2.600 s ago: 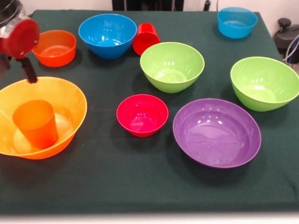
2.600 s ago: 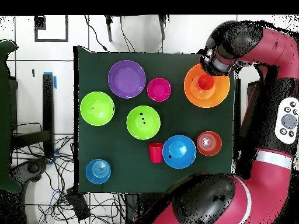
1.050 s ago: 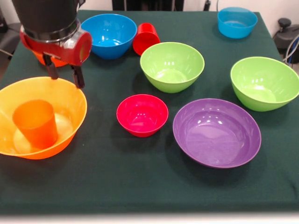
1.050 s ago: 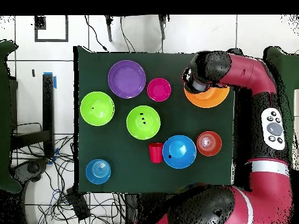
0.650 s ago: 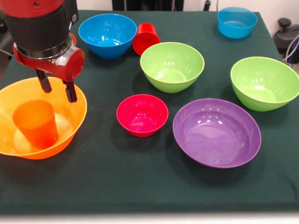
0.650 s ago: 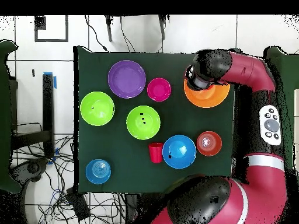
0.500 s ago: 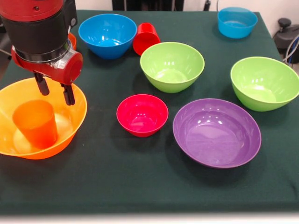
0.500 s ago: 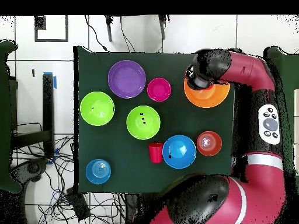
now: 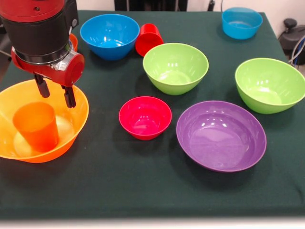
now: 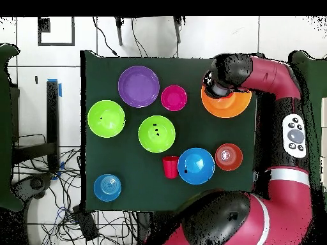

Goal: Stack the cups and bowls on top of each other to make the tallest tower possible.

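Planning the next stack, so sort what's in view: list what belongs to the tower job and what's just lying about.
Job:
- big orange bowl holding the orange cup
- crimson bowl
- purple bowl
- two green bowls
- two blue bowls
- red cup
- end effector, open

Lying about:
- cables on the floor

Dark green cloth-covered table [image 10: 128,185] standing on a white tiled floor [image 10: 32,57], with tangled black cables [image 10: 64,217] beside it and a pale wall [image 9: 286,9] behind.
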Tool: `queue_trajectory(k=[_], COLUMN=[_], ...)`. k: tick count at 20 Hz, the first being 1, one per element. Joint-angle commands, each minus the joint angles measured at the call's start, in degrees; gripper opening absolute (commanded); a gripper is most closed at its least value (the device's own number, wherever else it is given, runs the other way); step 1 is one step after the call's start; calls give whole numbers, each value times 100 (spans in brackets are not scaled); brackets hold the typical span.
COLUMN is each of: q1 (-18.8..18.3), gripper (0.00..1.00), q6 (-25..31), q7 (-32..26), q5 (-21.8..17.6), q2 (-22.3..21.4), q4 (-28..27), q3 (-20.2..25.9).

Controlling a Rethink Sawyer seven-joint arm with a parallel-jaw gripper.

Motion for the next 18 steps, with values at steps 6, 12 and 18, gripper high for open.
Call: queue_trajectory(k=[6,12,18], q1=[178,182,194], gripper=[100,100,100], q6=[502,527,475], q7=[-1556,-1344,-1778], q5=[-83,10,-118], q2=[-243,-382,-398], q4=[116,144,111], q3=[325,308,387])
